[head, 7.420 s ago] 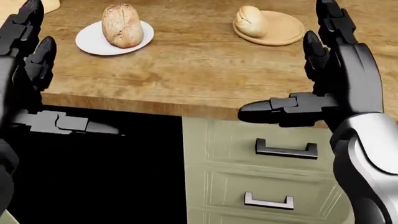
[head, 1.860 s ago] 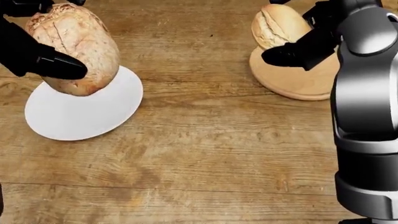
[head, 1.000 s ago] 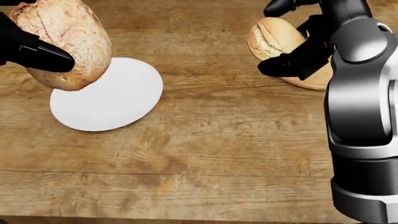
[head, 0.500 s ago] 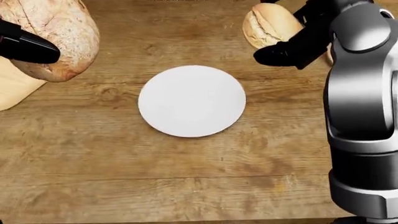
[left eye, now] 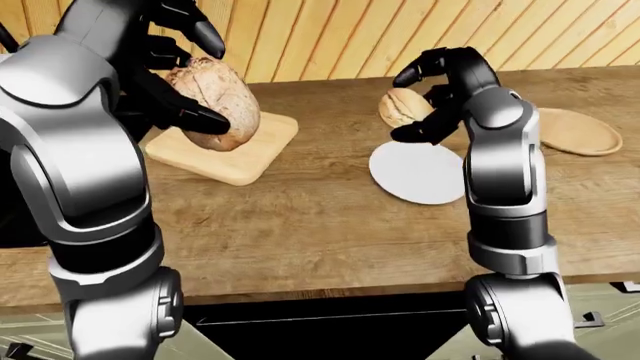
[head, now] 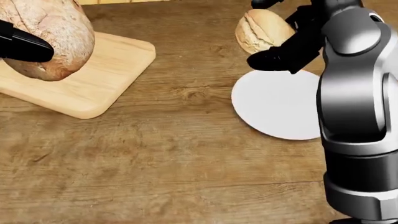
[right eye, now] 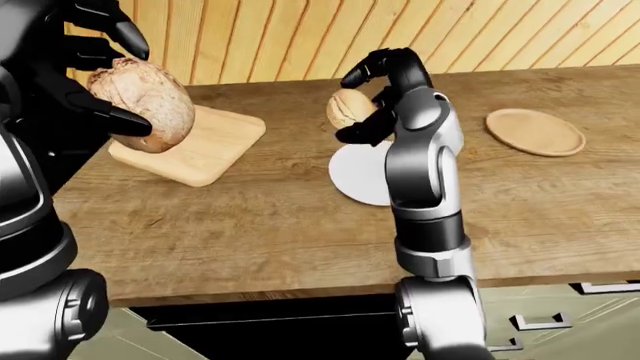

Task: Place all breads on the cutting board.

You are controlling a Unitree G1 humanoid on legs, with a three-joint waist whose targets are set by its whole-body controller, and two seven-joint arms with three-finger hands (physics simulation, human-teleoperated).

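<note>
With the camera shifted left since a moment ago, the left hand (left eye: 175,82) grips the large loaf (head: 50,35) above the cutting board (head: 99,79) (now more in view), while the right hand (right eye: 385,94) clasps the bread roll (head: 261,30) over the white plate (head: 280,105).

A brown wood-grain surface (left eye: 300,217) runs the full width of the scene, ending against a wall of vertical wooden slats at the top of the eye views. Three things lie directly on it. A pale wooden cutting board (head: 99,79), square with rounded corners, sits below the left robot hand (left eye: 175,75). A flat white plate (head: 280,105) lies just below the right robot hand (right eye: 375,97), its right rim partly hidden by that arm. A round wooden plate (right eye: 535,131) rests well apart to the right of the right robot hand, close to the wall.
</note>
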